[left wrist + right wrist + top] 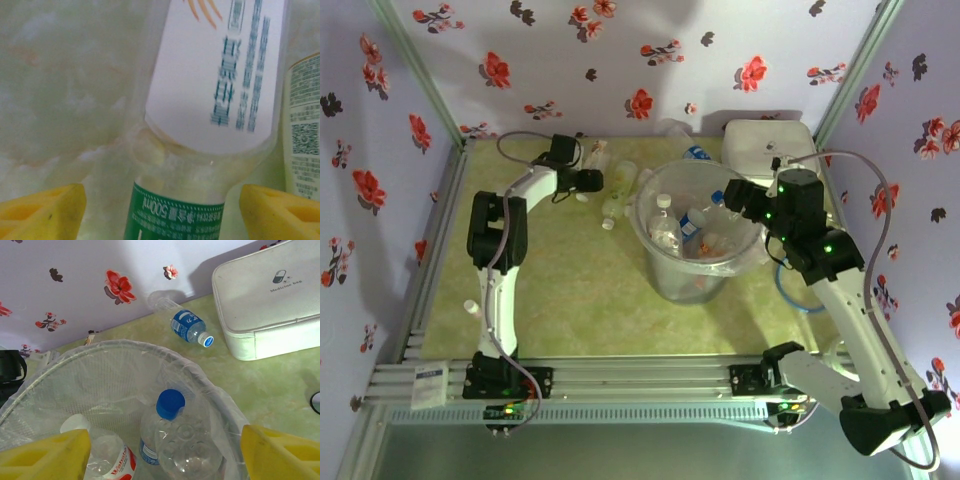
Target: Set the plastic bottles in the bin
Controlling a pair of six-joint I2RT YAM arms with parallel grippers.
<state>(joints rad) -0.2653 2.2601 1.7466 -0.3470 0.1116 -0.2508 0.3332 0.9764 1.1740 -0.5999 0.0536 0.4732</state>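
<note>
Plastic bottles [692, 228] lie heaped in the bin [670, 282], a clear-lined translucent bucket standing right of centre on the worktop [570, 290], and from above their labels blur together behind its wall; a few more lie loose near the worktop's far edge, left of the bin, partly hidden by the left gripper [590, 181]; in that arm's wrist view a white-labelled bottle [215, 85] is cut off at top and bottom, its blue characters too smeared to read, while a green band below carries "500ml" upside down; the yellow fingers [42, 212] stand spread on either side of it with a gap on each side, pinching nothing; at the frame's right edge a QR-code bottle [305, 135] shows fine print too small to read; the right gripper [738, 196] hangs over the bin's right rim, jaws spread with nothing between them; below it sit a blue-capped bottle [170, 405] and a red-labelled bottle [117, 462] whose lettering starts with W and is otherwise cut off; a blue-labelled bottle [186, 326], logo illegible, lies on its side at the far edge against the floral wall [75, 270]; a white case [270, 295] marked "Medicine bag" fills the far right corner, partly out of frame.
</note>
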